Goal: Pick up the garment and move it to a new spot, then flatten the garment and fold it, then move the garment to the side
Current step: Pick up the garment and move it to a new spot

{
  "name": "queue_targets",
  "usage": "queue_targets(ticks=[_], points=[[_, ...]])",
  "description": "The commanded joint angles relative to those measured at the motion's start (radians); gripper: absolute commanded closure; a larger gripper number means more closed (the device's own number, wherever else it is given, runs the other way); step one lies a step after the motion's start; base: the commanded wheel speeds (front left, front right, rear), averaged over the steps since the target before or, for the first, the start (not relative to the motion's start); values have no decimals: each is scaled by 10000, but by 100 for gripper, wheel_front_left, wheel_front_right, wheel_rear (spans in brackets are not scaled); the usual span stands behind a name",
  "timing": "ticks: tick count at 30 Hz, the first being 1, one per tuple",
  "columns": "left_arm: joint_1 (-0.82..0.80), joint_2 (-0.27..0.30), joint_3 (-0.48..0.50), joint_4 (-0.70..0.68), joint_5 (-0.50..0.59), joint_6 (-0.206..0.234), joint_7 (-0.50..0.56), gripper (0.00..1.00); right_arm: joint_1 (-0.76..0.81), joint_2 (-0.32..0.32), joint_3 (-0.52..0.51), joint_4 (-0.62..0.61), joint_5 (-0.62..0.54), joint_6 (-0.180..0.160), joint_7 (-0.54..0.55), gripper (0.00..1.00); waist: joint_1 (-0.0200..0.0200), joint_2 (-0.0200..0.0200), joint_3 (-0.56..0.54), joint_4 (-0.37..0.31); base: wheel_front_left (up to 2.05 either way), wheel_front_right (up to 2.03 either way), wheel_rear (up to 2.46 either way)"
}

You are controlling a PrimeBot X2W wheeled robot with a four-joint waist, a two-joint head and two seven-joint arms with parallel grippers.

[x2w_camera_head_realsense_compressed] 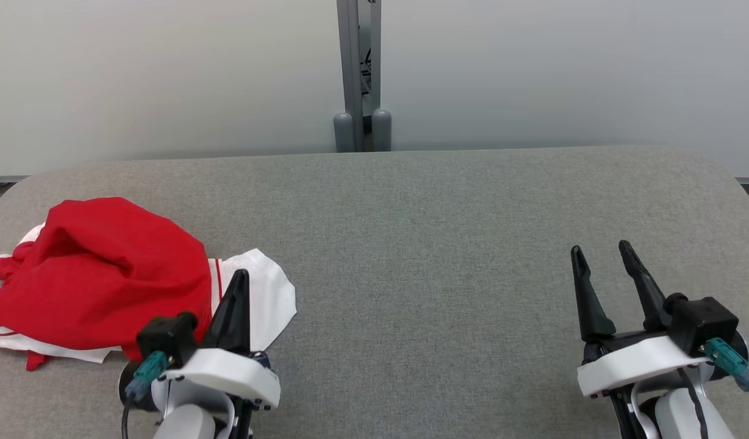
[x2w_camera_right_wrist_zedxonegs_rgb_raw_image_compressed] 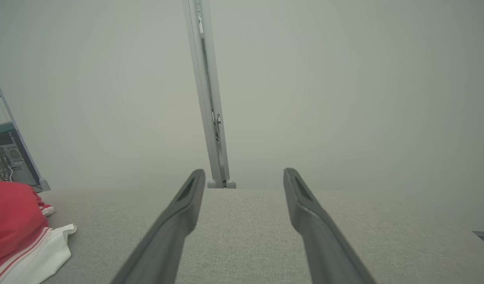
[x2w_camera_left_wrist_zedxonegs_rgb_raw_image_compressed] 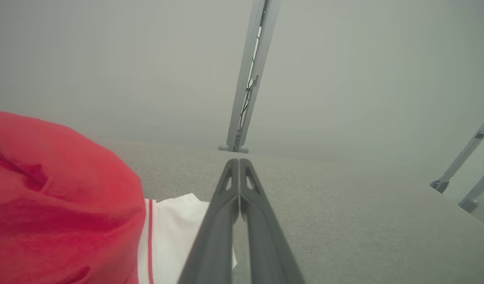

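The grey cloth-topped table (x2w_camera_head_realsense_compressed: 411,244) took up most of what I could see. The garment (x2w_camera_head_realsense_compressed: 100,274) lay bunched at about nine o'clock from the table's middle, close to the left edge. It was a heap of red fabric rumpled over a white panel that spread flat toward four o'clock.

It looked light and quite limp, with deep soft folds and no stiffness to it. I judged it would sag and trail from any single pinch and would drag on the rough table cover rather than slide. The flat white flap seemed the easiest place to take hold, or else a raised red fold at the crest of the heap. Two grips well apart would suit the spreading better.

The left gripper (x2w_camera_head_realsense_compressed: 240,277) sat at the garment's four o'clock, over the white flap. Its fingers were pressed together and I saw no cloth caught between them. I could not tell whether they touched the fabric beneath. The right gripper (x2w_camera_head_realsense_compressed: 600,249) stood at the table's four o'clock, well apart from the garment, with its jaws spread wide and empty.

Thin red stripes (x2w_camera_head_realsense_compressed: 218,277) ran along the white panel. I could read no brand, label or writing anywhere.
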Motion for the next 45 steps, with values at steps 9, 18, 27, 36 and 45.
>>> queue_targets(ticks=[9,18,27,36,45], points=[[924,38,87,-808,94,-48,-37,0,219,-22,52,91,316,6,-24,0,0,0,-11,-83,0,0,0],[655,38,519,-866,291,260,-37,0,40,-33,487,-59,193,6,-24,0,0,0,103,320,0,0,0],[643,38,1160,-1065,453,365,-36,0,-137,-26,708,-226,191,6,-24,0,0,0,320,1783,0,0,0],[984,37,1548,-1285,395,330,-38,0,-132,-27,1163,-169,333,6,-24,0,0,0,347,3211,0,0,0],[994,26,1568,-1408,487,92,-38,0,-340,-36,1522,-221,340,6,-24,0,0,0,640,3585,0,0,0]])
